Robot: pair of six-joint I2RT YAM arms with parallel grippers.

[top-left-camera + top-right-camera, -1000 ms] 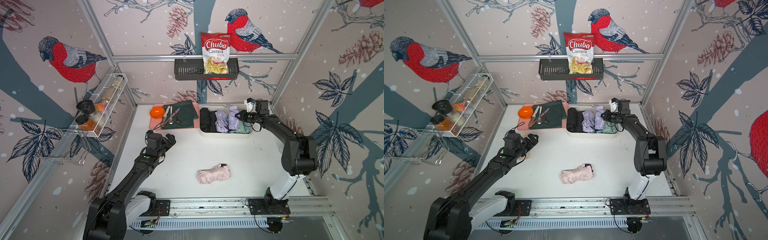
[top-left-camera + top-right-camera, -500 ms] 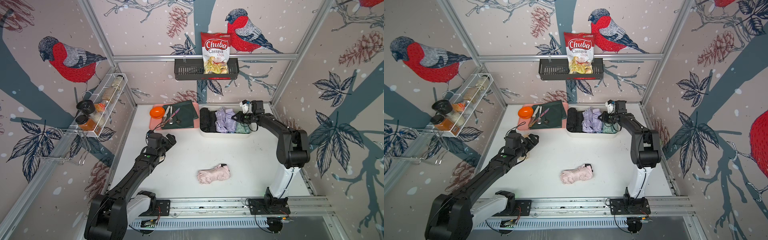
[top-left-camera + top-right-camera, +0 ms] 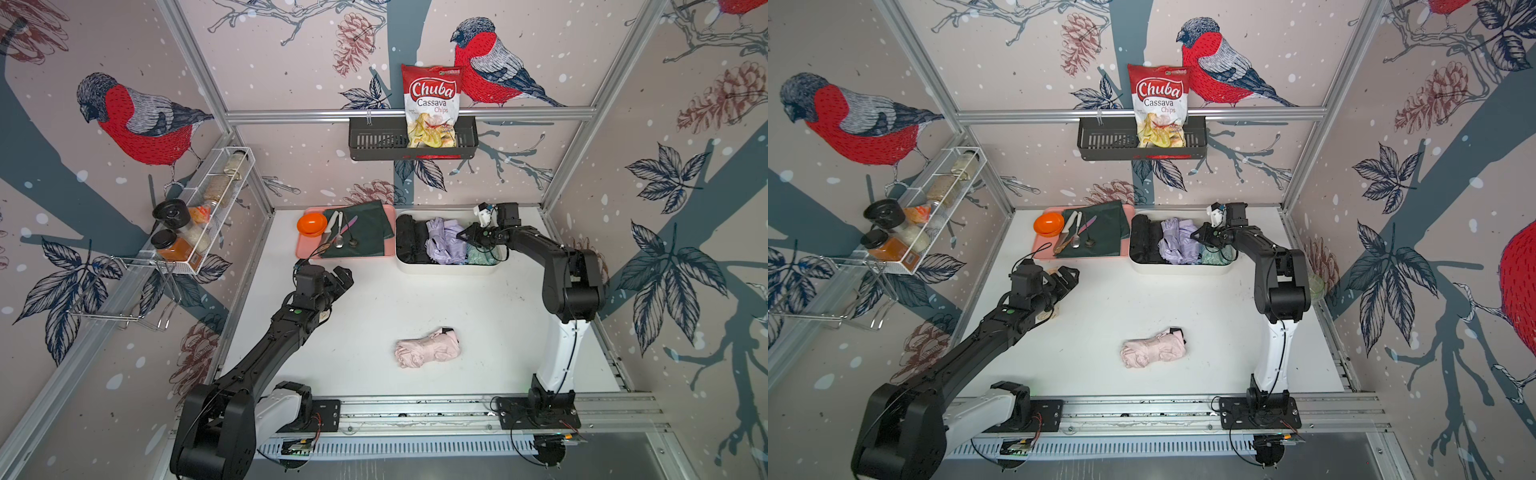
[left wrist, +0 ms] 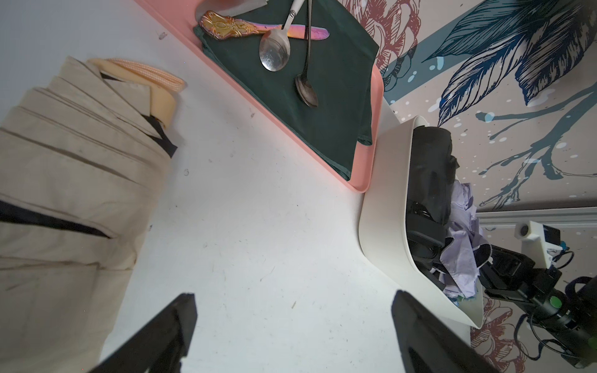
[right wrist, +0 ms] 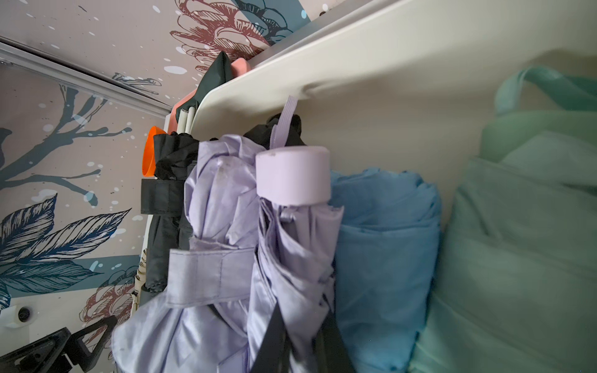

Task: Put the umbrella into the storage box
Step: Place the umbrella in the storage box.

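The cream storage box (image 3: 446, 268) (image 3: 1179, 268) stands at the back of the table and holds a black umbrella (image 3: 409, 241), a lilac umbrella (image 3: 442, 245) (image 5: 290, 245), a blue one (image 5: 384, 258) and a green one (image 3: 480, 253). Inside the box, my right gripper (image 3: 461, 235) (image 3: 1196, 236) (image 5: 302, 310) is shut on the lilac umbrella's fabric. A folded pink umbrella (image 3: 428, 348) (image 3: 1152, 348) lies on the open table. My left gripper (image 3: 338, 276) (image 4: 292, 295) hangs open over bare table, beside a beige umbrella (image 4: 71, 181).
A pink tray (image 3: 345, 254) with a dark green cloth, cutlery and an orange bowl (image 3: 311, 224) sits left of the box. A black wall basket (image 3: 374, 143) holds a chips bag. A wire spice rack (image 3: 199, 216) hangs on the left wall.
My right gripper has shifted left inside the box, pulling the lilac umbrella fabric with it. The left arm has barely moved.
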